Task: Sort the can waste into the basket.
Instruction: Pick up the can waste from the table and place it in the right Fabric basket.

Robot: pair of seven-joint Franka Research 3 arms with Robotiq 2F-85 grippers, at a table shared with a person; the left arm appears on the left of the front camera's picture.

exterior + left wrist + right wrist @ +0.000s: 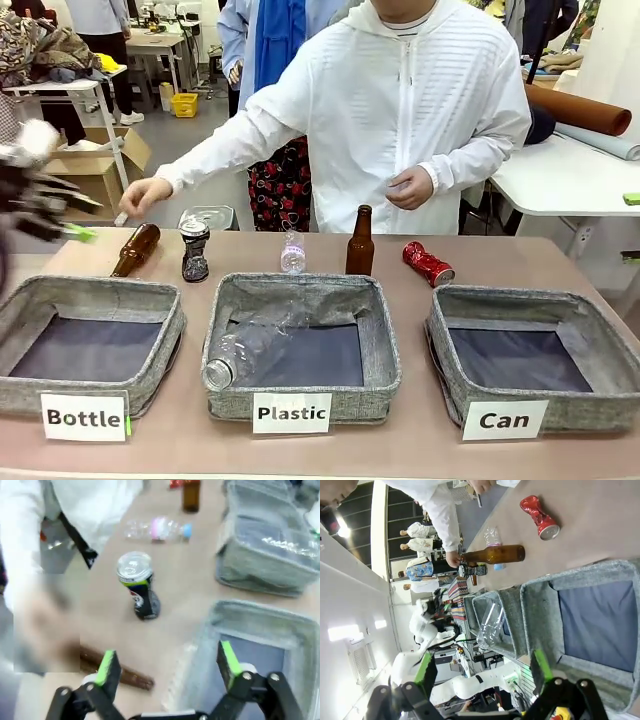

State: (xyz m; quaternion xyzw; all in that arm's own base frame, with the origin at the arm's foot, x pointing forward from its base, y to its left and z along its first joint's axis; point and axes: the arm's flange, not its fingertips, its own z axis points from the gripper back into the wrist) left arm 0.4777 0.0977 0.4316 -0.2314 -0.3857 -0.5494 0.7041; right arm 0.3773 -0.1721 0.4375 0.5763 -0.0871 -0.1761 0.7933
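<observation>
Since your left tool point(167, 666) and right tool point(482, 672) are spread and empty, close the right across the red can point(428, 264) just behind the "Can" basket point(590, 408); the black can point(194, 250) stands well left of it, near a person's hand point(140, 195).

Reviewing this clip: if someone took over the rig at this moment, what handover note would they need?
Left gripper: jaws open, empty, near the lying brown bottle.
Right gripper: jaws open, empty, by the Can basket.
Red can: lying on the table behind the Can basket.
Black can: upright behind the Bottle basket.
Done: nothing; neither can is in the basket.
Left: both cans into the Can basket.
The person's hand is close to the brown bottle.
</observation>
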